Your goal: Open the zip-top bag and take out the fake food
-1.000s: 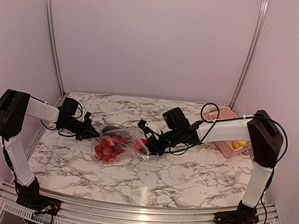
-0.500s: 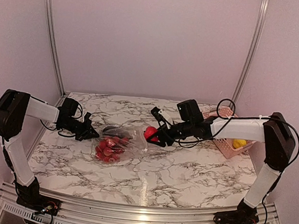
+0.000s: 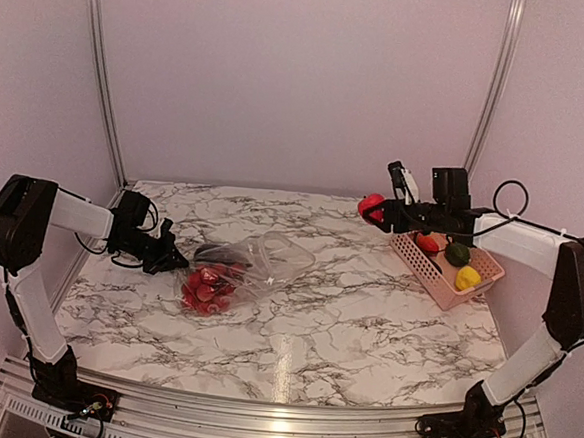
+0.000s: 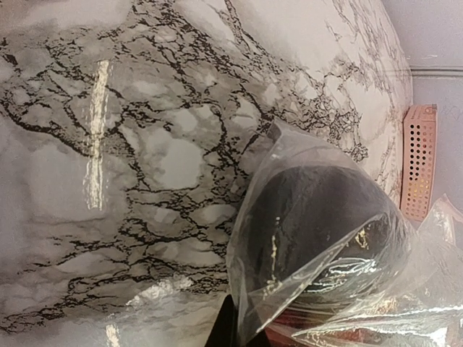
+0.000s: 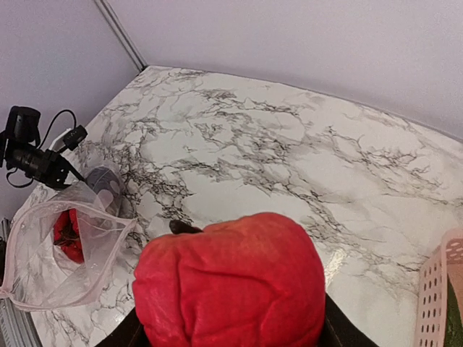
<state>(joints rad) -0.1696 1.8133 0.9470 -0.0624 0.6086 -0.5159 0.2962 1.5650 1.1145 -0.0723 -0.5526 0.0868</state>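
Note:
The clear zip-top bag [image 3: 254, 261] lies left of centre with its mouth open to the right. Several red fake food pieces [image 3: 207, 289] and a dark piece [image 4: 311, 217] are still inside it. My left gripper [image 3: 172, 261] is shut on the bag's left edge, and its fingertips [image 4: 233, 327] pinch the plastic [image 4: 289, 238]. My right gripper [image 3: 378, 211] is shut on a red ridged fake fruit [image 3: 370, 203] and holds it in the air just left of the pink basket. The fruit [image 5: 231, 282] fills the bottom middle of the right wrist view, where the bag [image 5: 65, 242] lies far off to the left.
The pink perforated basket [image 3: 438, 274] stands at the right with a red, a dark green and a yellow piece in it. Its edge also shows in the left wrist view [image 4: 418, 159] and the right wrist view [image 5: 441, 296]. Walls close off the back and sides.
My right gripper has pulled the red fruit out of the bag and carried it up and right to the basket's left side. The bag has slumped open. The left gripper has stayed put.

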